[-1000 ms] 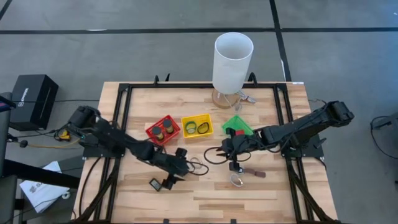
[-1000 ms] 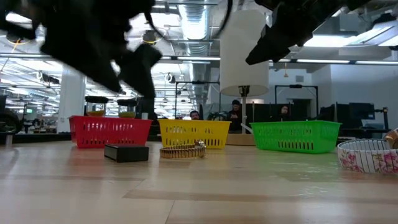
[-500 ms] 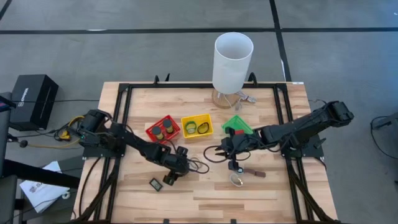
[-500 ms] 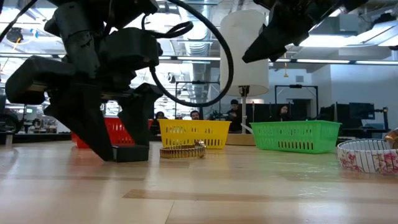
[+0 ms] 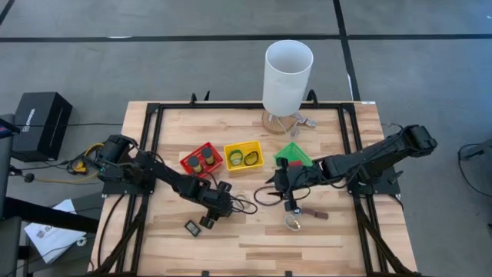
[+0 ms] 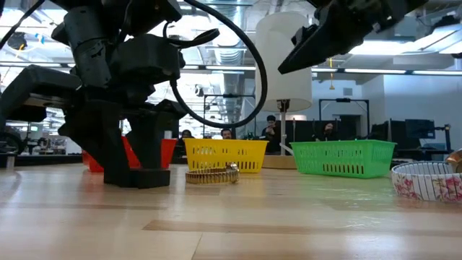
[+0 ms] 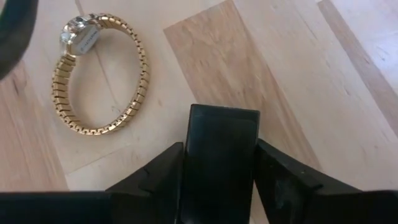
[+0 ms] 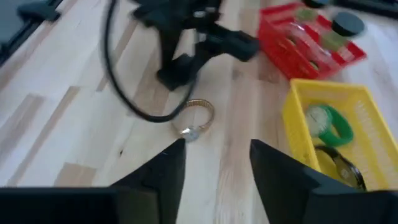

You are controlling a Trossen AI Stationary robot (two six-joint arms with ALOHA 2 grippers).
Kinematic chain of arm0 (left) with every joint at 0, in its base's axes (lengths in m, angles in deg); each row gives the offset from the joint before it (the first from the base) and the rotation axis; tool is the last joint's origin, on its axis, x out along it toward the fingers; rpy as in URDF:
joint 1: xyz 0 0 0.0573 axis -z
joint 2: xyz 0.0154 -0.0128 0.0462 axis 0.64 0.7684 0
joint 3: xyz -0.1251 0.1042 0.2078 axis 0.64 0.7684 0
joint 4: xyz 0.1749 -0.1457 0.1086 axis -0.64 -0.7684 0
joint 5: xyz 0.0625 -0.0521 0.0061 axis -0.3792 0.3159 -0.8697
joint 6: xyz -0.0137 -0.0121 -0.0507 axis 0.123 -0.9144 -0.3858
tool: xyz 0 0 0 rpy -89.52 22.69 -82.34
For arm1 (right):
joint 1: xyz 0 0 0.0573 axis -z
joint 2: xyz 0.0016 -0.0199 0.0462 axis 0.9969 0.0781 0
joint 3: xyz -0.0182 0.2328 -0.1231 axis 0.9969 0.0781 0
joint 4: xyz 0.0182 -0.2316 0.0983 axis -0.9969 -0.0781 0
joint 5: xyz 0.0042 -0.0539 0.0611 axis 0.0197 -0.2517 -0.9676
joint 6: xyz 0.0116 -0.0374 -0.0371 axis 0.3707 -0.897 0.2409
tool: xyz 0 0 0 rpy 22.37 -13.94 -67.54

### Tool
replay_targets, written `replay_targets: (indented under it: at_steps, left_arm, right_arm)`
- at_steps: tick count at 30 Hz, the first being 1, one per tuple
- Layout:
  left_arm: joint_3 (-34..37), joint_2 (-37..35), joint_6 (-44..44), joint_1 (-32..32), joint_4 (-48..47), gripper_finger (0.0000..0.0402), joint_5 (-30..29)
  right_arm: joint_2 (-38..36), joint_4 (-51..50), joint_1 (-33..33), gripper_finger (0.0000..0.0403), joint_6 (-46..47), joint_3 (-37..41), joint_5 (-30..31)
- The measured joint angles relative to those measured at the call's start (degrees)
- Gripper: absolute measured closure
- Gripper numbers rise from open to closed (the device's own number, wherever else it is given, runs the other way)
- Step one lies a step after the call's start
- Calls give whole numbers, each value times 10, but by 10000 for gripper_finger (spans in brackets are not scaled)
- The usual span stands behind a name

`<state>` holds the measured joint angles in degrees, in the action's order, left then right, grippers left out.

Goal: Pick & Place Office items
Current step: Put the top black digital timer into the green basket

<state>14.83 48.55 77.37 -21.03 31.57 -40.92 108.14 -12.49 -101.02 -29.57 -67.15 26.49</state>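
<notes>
Left wrist view gives us the relation that matters: the black rectangular block [image 7: 221,158] lies flat on the wood directly between our two left fingers [image 7: 155,174], one on each long side, so its long axis runs straight ahead along the gripper's line of sight. The fingers flank it closely, so we judge the left gripper [image 5: 209,221] closing on the block, gripping it by both long sides. Just beyond the block lies the gold watch [image 7: 99,74], apart from it and clear of the fingers.

In the low view the left gripper [image 6: 133,170] stands down on the table with the block [image 6: 148,177] at its fingertips, the watch [image 6: 211,175] just beside it, in front of the yellow basket [image 6: 225,155]. Compared with a second ago, when the left gripper hung above the block, it has come down to table level and now straddles it.

In the high view, the block lies at the left gripper, and the red basket [image 5: 201,160] is the nearest basket to it. The right gripper [image 5: 288,201] hovers with fingers spread by the green basket [image 5: 294,155], above a red-brown piece [image 5: 315,215] and a ring [image 5: 293,223], and has barely shifted. The left arm is plainly nearer the block.
</notes>
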Motion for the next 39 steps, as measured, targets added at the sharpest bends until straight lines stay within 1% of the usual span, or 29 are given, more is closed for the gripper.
replay_targets:
  at_steps: [2, 4, 7, 9, 13, 17, 19, 20, 22, 24, 25, 28, 30, 33, 36, 39]
  left_arm:
    - [0, 0, -1, -1, 4, 245, -2]
    - [2, 0, -1, -1, 14, 249, -5]
    - [2, 0, -15, -1, 36, 240, -14]
    - [-3, -2, -32, -2, 44, 231, -16]
    - [-7, -12, -80, -6, 49, 232, -13]
    - [-6, -33, -127, -19, 48, 245, -11]
    - [-8, -43, -144, -29, 73, 246, -11]
    - [-7, -51, -151, -33, 71, 244, -11]
    - [-6, -64, -156, -43, 90, 238, -10]
    - [-7, -77, -158, -52, 92, 233, 5]
    - [-7, -82, -158, -54, 100, 233, 13]
    - [-7, -88, -157, -59, 102, 238, 29]
    - [-6, -93, -158, -58, 99, 243, 34]
    - [-7, -93, -158, -59, 102, 243, 37]
    - [-7, -92, -158, -59, 105, 234, 38]
    - [-7, -92, -155, -59, 109, 231, 37]
  right_arm:
    - [16, 3, -11, 219, -39, 0, -1]
    - [34, 6, -26, 208, -76, 1, -2]
    - [73, 32, -51, 201, -139, 0, 7]
    - [102, 53, -68, 201, -170, -6, 29]
    - [140, 52, -100, 209, -188, -23, 102]
    - [169, 36, -119, 221, -189, -26, 152]
    - [183, 37, -127, 227, -190, -26, 184]
    - [189, 37, -130, 229, -199, -26, 198]
    - [208, 58, -133, 235, -232, -27, 228]
    - [222, 87, -138, 240, -277, -24, 271]
    - [231, 121, -138, 243, -304, -26, 294]
    - [247, 195, -143, 248, -390, -27, 358]
    - [252, 223, -144, 250, -439, -25, 389]
    - [250, 254, -141, 249, -479, -26, 390]
    - [250, 301, -135, 248, -507, -26, 387]
    - [249, 342, -125, 246, -537, -26, 351]
